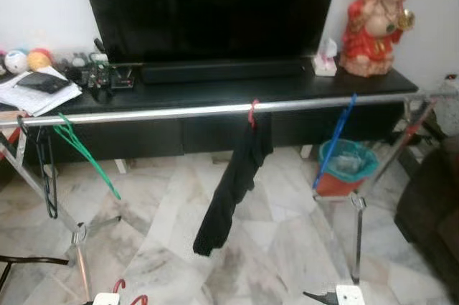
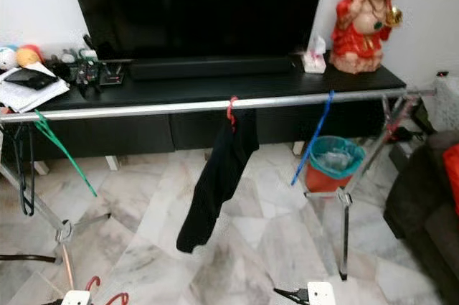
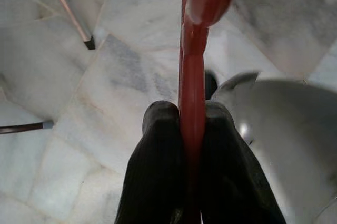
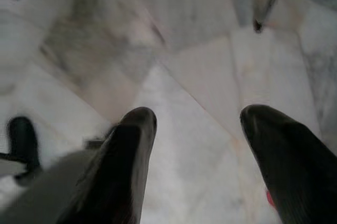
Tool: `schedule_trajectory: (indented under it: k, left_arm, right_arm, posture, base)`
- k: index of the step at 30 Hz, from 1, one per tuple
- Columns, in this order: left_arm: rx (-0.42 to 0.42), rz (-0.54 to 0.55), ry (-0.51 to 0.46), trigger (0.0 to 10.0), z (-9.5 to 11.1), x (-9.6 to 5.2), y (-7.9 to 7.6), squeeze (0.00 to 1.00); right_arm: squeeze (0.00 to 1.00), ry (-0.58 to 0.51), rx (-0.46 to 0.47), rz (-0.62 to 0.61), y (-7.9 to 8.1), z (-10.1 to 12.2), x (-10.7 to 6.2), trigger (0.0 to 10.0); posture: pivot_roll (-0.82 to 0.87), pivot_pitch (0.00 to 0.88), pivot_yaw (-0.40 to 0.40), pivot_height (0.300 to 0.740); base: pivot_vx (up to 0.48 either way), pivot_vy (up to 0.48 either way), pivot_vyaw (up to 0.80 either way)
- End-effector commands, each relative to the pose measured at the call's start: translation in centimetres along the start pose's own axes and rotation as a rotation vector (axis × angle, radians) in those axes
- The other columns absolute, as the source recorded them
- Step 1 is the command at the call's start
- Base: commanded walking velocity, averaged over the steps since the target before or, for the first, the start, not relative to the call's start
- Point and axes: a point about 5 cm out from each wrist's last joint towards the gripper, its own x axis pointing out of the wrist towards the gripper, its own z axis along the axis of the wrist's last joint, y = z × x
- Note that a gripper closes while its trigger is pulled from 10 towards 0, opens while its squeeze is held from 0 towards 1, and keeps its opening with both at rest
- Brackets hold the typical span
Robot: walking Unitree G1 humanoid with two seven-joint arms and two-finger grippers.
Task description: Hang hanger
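Clamped between the two black fingers of the left tool, a red hanger ran straight out along the grip, its thin plastic body pinched edge-on so it could be carried without swinging; its curved red hook peeked up at the bottom of the head view, low over the marble floor. The right tool hung with its fingers spread wide and nothing between them, apparently kept free as the spare. Ahead stood the silver clothes rail, running across in front of the black TV desk. On that rail already hung a green hanger and a black hanger near the left end, a black garment on a red hook at the middle, and a blue hanger towards the right. Open stretches of bar between them looked like the likeliest place for the red one, which had yet to be lifted to rail height.
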Motion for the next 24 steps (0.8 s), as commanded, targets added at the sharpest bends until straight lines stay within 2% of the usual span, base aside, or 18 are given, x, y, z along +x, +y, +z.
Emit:
schedule_trajectory:
  k: [1, 24]
  left_arm:
    - [0.018, 0.01, 0.014, 10.0, -0.28, -0.12, 0.41, 0.0]
    - [0.04, -0.009, -0.007, 10.0, -0.11, -0.14, 0.32, 0.0]
  right_arm:
    - [0.0, -0.009, 0.007, 0.015, 0.56, 0.27, 0.03, 10.0]
    - [0.0, -0.007, 0.006, 0.017, 0.54, 0.16, 0.02, 10.0]
  posture:
    - [-0.07, 0.0, -0.038, 0.732]
    - [-0.07, 0.0, -0.04, 0.732]
  base:
    - [0.319, 0.0, 0.0]
    - [0.313, 0.0, 0.0]
